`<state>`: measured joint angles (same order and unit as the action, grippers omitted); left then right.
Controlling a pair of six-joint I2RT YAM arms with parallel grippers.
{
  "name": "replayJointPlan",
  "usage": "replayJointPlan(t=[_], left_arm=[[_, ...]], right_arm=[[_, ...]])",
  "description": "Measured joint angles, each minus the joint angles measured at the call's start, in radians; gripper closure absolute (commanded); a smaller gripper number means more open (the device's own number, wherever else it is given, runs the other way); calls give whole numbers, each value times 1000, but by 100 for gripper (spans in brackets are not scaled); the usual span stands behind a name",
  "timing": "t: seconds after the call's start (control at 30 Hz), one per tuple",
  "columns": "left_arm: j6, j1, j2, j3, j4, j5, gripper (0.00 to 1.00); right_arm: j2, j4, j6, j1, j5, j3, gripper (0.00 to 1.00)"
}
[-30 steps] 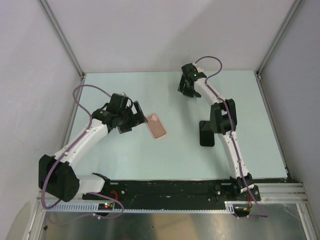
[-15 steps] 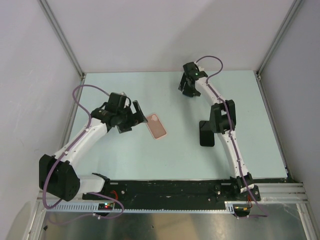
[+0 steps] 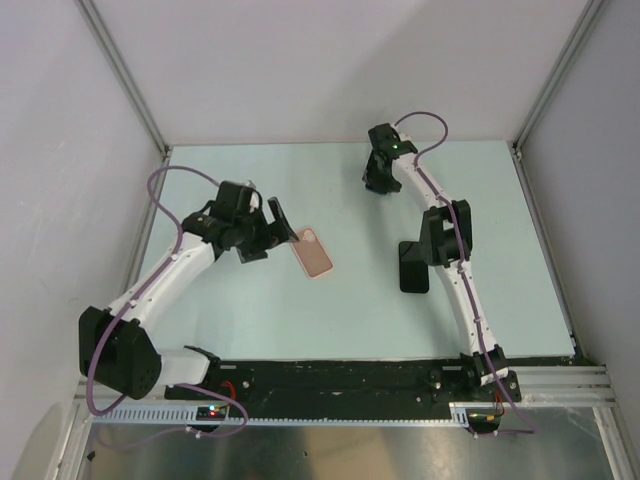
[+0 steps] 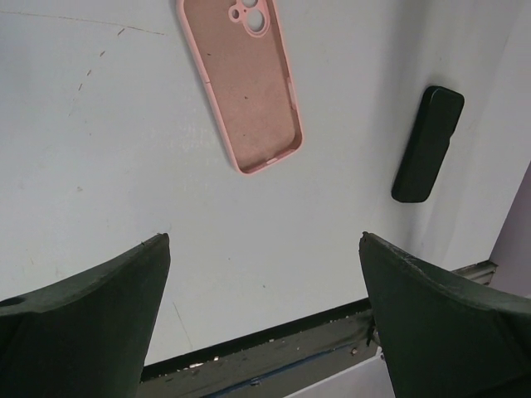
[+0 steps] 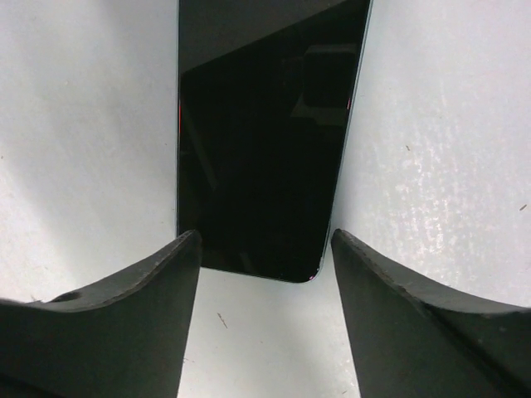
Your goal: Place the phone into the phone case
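We are judging the task as barely begun. The phone (image 5: pixel 261 141) is lying flat, screen up, near the far edge of the table (image 3: pixel 300 320), and the case (image 3: pixel 314 252) is lying well apart from it, left of the table's middle, with nothing in it. The right gripper (image 5: pixel 265 236) is straddling the phone's near end, jaws standing about as wide as the phone. We are not seeing a firm clamp, so lifting, carrying and pressing in are all left. The left gripper (image 4: pixel 265 239) is hanging near the case, jaws wide, holding nothing. The phone is showing as a glossy black slab with rounded corners. The case is looking matte pink and soft, open side up with a lens cut-out — a shallow tray.
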<state>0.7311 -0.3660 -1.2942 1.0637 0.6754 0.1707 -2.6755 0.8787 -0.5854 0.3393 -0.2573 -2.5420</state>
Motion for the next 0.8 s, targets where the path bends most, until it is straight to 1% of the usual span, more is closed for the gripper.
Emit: replayJointPlan(t=[0.13, 0.23, 0.3, 0.37, 0.47, 0.53, 0.6, 0.63, 0.67, 0.7, 0.73, 0.8], left_arm=[[-3, 0, -13, 13, 0, 10, 0], [-5, 0, -23, 19, 0, 17, 0], [-5, 1, -31, 28, 0, 18, 1], [-3, 1, -47, 43, 0, 17, 2], [5, 1, -103, 90, 0, 16, 10], [15, 1, -160, 140, 1, 13, 20], [31, 1, -253, 225, -5, 5, 35], [37, 1, -316, 288, -6, -1, 46], [46, 1, -366, 335, -16, -7, 54], [53, 1, -440, 414, -16, -10, 62], [62, 1, -503, 475, -31, -10, 68], [79, 1, -637, 617, -48, -3, 77]], right_arm=[[0, 8, 2, 3, -1, -1, 41], [1, 11, 4, 4, -12, 3, 48], [24, -5, 6, 4, -19, 47, 53], [69, -42, 10, 6, -22, 131, 57], [167, -97, 17, 15, -22, 315, 59], [256, -141, 25, 21, -17, 476, 59], [347, -190, 29, 25, -5, 634, 62], [389, -215, 30, 26, 8, 705, 67], [430, -235, 30, 24, 24, 770, 71], [466, -254, 29, 18, 47, 829, 77], [491, -265, 28, 13, 69, 867, 81], [507, -276, 25, -11, 103, 891, 92]])
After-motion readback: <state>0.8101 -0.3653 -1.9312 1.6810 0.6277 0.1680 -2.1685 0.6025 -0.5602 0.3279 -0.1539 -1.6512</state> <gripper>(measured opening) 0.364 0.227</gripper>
